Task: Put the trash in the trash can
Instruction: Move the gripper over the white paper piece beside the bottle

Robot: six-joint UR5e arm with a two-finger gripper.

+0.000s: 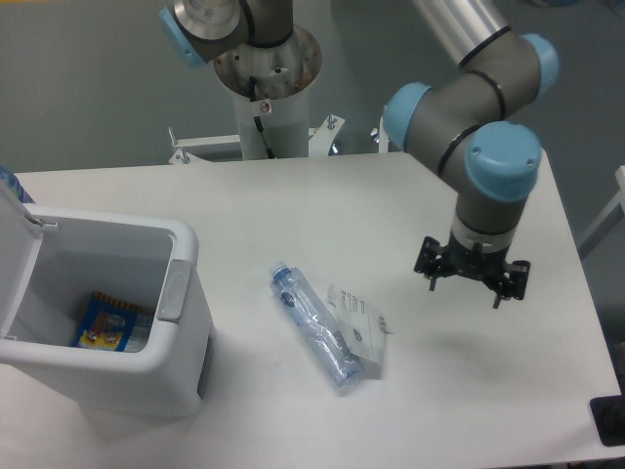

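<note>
Nearest the camera, a white bin (107, 332) stands open at the left front of the desk (293, 205), its lid (12, 230) tipped up at the far left edge and a grey latch tab (174, 290) on the rim facing the middle of the desk. Inside, at the bottom, lies a blue-and-yellow snack packet (103, 325). Right of the bin, apart from it, a crushed clear bottle (314, 326) lies slantwise on the desk, blue cap toward the back, and a crumpled white wrapper (358, 324) rests against its right side, touching it. Farther right and a little back, the hand (471, 281) hangs above the desk with its fingers spread apart, holding nothing, well clear of both pieces of trash. Behind it the arm (479, 107) rises toward the upper right, and the arm's base column (264, 88) stands at the back edge.
</note>
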